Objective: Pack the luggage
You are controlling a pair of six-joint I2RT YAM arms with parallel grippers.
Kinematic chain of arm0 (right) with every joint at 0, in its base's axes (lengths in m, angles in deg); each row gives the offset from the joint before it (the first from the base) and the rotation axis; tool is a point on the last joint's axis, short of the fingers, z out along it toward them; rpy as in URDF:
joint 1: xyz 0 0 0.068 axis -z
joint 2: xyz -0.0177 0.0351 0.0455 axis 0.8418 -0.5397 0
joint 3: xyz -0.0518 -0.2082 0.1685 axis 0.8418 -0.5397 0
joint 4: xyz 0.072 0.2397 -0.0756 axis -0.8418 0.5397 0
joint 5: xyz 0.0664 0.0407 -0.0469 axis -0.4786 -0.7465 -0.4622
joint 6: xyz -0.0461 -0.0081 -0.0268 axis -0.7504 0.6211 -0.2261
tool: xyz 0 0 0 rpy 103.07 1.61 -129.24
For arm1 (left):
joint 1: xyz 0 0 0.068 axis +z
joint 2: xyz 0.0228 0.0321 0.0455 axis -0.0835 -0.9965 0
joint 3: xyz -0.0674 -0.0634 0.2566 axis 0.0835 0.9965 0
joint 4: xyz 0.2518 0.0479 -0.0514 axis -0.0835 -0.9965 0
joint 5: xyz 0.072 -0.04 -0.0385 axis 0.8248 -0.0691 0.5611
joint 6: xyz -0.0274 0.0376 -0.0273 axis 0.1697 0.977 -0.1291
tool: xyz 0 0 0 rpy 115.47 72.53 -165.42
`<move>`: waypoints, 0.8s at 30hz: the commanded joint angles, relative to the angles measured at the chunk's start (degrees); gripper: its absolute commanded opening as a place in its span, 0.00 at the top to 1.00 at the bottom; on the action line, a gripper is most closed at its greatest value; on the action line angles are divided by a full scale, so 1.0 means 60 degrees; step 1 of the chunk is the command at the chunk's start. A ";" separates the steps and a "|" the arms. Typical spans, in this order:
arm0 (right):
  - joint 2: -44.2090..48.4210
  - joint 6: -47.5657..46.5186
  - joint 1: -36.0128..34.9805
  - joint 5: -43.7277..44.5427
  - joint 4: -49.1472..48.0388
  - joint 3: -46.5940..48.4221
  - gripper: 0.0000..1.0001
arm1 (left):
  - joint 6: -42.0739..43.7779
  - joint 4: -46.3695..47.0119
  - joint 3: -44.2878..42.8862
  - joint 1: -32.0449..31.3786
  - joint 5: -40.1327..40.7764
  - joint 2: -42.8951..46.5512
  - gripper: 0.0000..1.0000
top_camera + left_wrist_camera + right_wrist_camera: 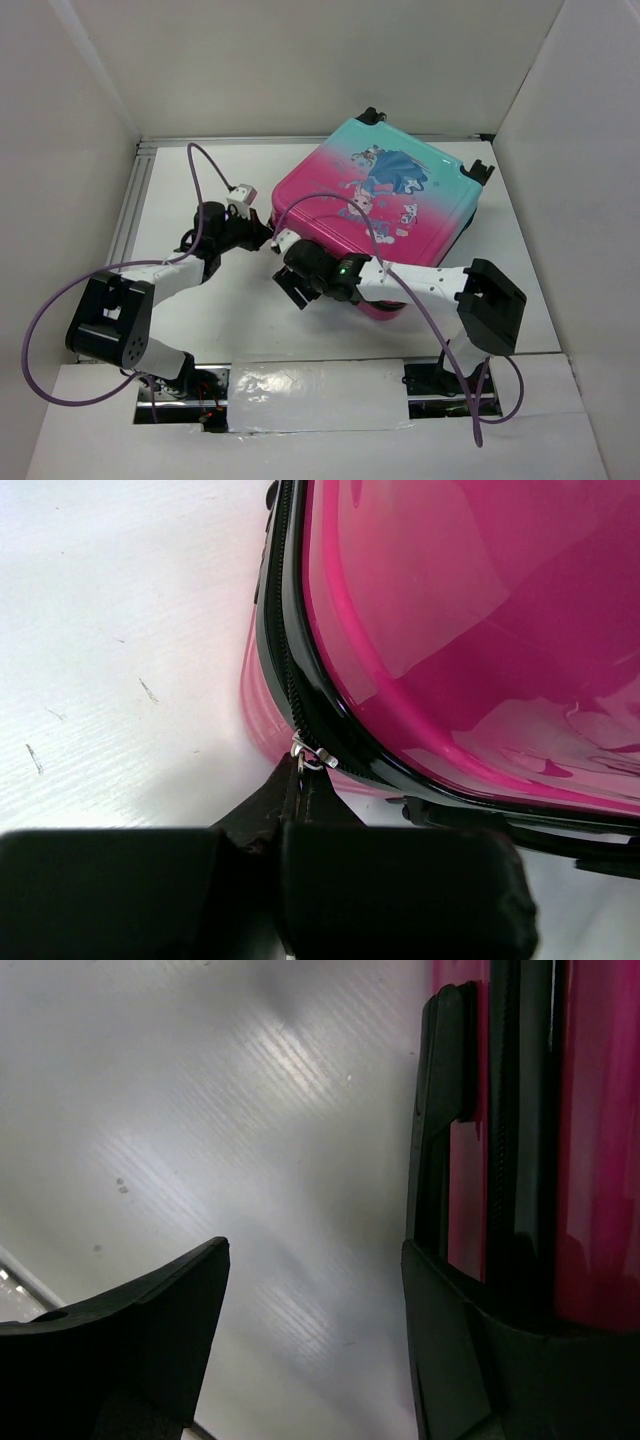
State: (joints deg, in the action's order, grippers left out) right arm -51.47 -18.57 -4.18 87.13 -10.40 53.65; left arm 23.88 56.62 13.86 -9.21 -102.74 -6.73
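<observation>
as the left hand (298, 782) pinches the zipper pull (308, 753), the right hand (315, 1252) gapes beside the luggage (385, 195).

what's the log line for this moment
luggage: lid down | left gripper: shut on zipper pull | right gripper: open, beside luggage side

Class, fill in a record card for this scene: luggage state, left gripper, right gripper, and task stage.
luggage: lid down, lying flat on the white table, printed shell up
left gripper: shut on the zipper pull at the near-left corner
right gripper: open beside the near edge, holding nothing
stage: zipping, seemingly
</observation>
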 commanded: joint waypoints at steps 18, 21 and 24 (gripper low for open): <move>-0.1086 -0.0236 -0.1334 0.4126 0.0357 0.0998 0.21 | -0.0107 0.0384 0.0042 0.0619 0.0250 -0.0039 1.00; -0.0998 -0.0339 -0.0984 0.3789 0.0152 0.0794 0.21 | -0.0107 0.0384 -0.0045 0.0619 0.0250 -0.0039 1.00; -0.1173 -0.0441 -0.0720 0.3541 -0.0272 0.0530 0.21 | -0.0107 0.0384 -0.0046 0.0619 0.0250 -0.0039 1.00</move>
State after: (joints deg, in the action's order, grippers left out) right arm -57.78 -20.26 -10.28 107.68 -10.33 57.32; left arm 22.86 56.97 13.86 -7.90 -104.51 -7.04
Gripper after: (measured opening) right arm 0.790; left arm 0.037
